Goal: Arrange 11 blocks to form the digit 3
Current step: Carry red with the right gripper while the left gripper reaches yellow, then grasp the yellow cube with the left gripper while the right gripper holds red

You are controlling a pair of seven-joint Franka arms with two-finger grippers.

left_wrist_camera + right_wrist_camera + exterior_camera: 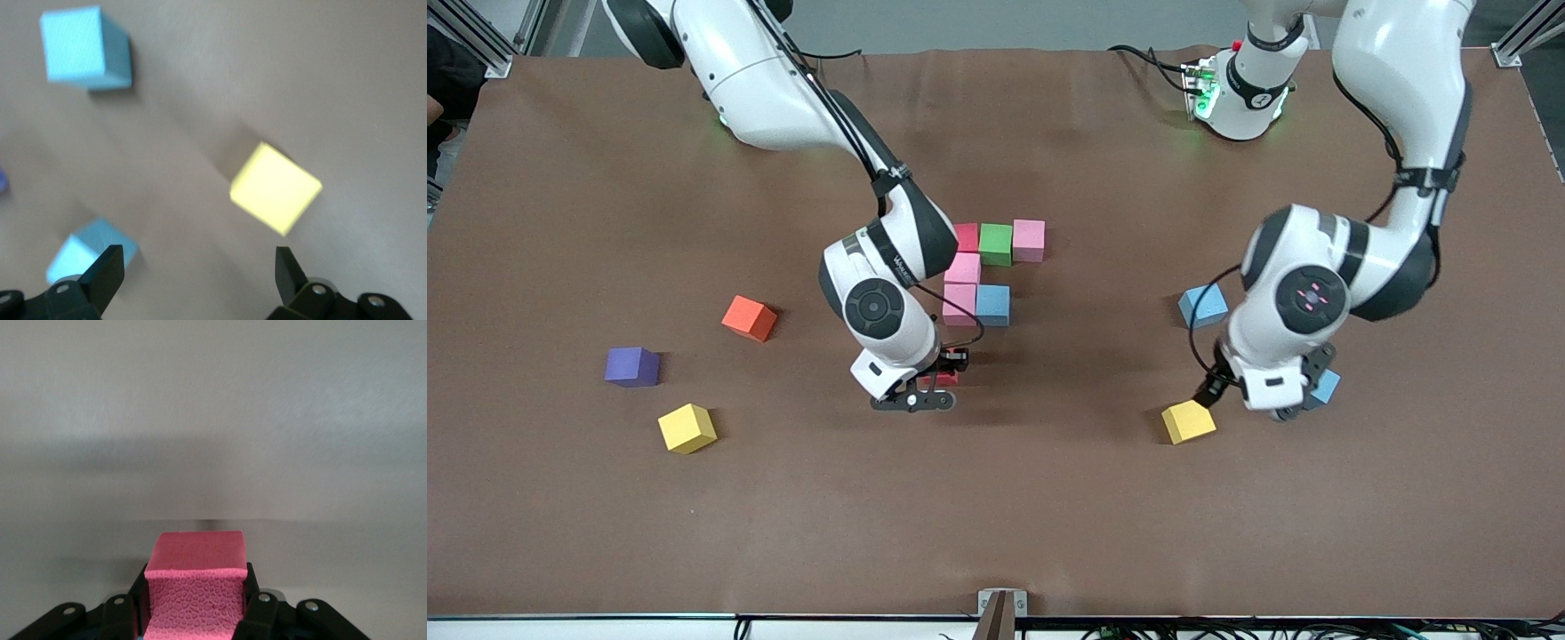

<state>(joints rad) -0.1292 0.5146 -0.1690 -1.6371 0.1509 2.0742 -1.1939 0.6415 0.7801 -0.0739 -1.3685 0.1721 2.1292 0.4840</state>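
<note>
Gripping a red cube (195,587), the right gripper (929,384) sits just below the figure (990,271), probably starting its bottom row; left gripper (197,277) gapes above the yellow cube (275,188).

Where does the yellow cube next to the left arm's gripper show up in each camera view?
Front view: the yellow cube lies on the table, beside the left gripper.
Left wrist view: yellow cube mid-frame, past the open fingers.
Right wrist view: not in it.
Shared landmark: the light blue cube nearby.
</note>
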